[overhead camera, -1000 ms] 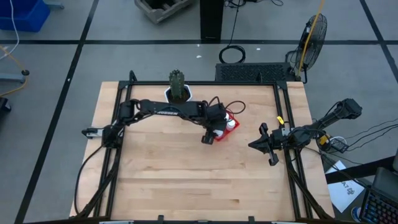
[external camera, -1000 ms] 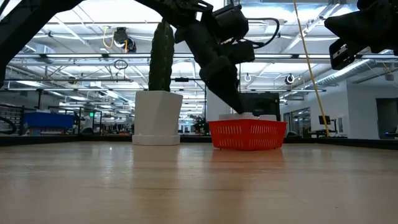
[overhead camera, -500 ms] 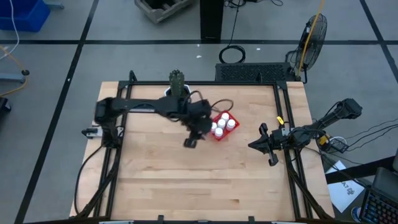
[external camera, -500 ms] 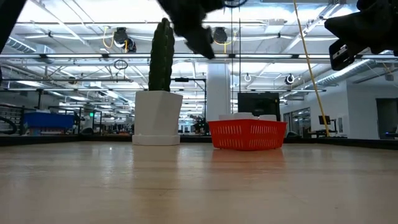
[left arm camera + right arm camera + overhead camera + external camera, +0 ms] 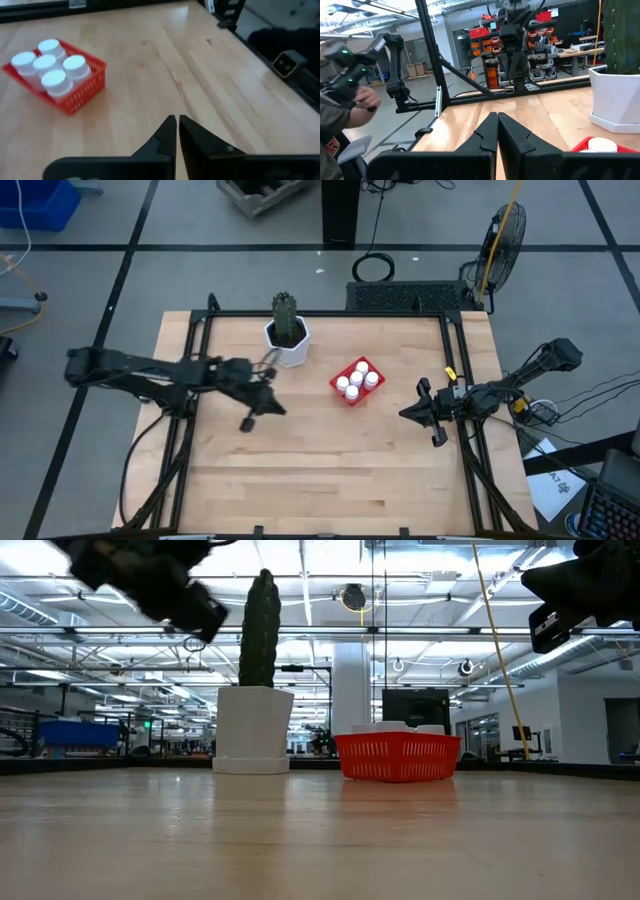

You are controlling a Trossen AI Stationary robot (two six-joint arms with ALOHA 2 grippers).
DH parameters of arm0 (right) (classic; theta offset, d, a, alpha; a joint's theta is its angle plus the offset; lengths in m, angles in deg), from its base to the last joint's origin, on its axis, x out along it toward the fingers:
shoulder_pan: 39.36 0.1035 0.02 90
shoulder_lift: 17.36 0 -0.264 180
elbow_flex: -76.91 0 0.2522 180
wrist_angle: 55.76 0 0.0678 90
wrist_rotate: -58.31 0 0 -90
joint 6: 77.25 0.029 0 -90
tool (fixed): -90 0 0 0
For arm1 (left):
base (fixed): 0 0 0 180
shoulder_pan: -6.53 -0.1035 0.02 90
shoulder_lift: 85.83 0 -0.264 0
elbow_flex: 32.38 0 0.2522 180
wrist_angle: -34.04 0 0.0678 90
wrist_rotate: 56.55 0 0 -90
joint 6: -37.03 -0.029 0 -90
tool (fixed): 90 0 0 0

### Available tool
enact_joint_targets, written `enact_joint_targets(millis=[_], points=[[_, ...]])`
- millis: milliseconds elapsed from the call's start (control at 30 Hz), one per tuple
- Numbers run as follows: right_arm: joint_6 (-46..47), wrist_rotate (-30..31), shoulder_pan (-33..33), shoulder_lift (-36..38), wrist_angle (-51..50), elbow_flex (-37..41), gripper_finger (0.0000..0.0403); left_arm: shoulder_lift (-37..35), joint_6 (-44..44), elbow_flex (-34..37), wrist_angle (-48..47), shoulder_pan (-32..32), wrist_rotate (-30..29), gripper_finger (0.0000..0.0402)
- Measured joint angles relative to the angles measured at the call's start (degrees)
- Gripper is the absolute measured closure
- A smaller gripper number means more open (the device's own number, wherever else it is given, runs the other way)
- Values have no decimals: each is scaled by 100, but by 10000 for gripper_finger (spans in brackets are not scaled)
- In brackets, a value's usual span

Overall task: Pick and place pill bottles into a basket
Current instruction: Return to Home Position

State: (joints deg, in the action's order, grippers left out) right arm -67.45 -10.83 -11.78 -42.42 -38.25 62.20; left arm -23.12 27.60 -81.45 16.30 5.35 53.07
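The left gripper (image 5: 177, 121) hangs above the table (image 5: 300, 470), left of centre and on the near side of the pot (image 5: 296, 354); its fingers are pressed together on nothing; it is well apart from the basket (image 5: 398, 757), which lies to its right. The basket sits on the table right of centre, toward the far half, near the pot but not touching it; all five bottles (image 5: 45, 64) stand upright inside it, packed close, white caps up and showing above the red rim. The pot stands at the far edge, left of the basket, with a cactus (image 5: 259, 630) in it. The right gripper (image 5: 497, 119) waits at the right edge of the table, raised, pointing left across the wood; its fingers are likewise closed and hold nothing. Beyond the table's left side, the right wrist view catches a person's hand (image 5: 365, 100) on a dark handle.
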Motion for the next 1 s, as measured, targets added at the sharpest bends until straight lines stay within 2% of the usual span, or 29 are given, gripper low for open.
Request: enact_joint_targets(millis=[100, 233, 333, 433, 667, 867, 1000], points=[[-13, 0, 1, 0, 22, 0, 399, -779, 130, 786, 411, -63, 217, 376], [-532, 2, -12, 20, 171, 0, 399, -1781, 250, 1636, 874, -167, 345, 376], [-811, 1, -12, 127, 619, 0, 399, -2462, 264, 2114, 972, -226, 339, 376], [-927, 0, -12, 373, 544, 0, 399, -3086, 413, 2534, 1029, -272, 339, 376], [-687, -37, -9, 1232, -459, -2, 399, -4308, 673, 3173, 1134, -281, 120, 376], [-823, 42, -9, 1821, -963, -2, 399, -4933, 446, 3440, 1271, -281, -43, 376], [-949, 756, -12, 1980, -1011, -2, 399, -4929, 545, 3476, 1287, -281, -222, 376]])
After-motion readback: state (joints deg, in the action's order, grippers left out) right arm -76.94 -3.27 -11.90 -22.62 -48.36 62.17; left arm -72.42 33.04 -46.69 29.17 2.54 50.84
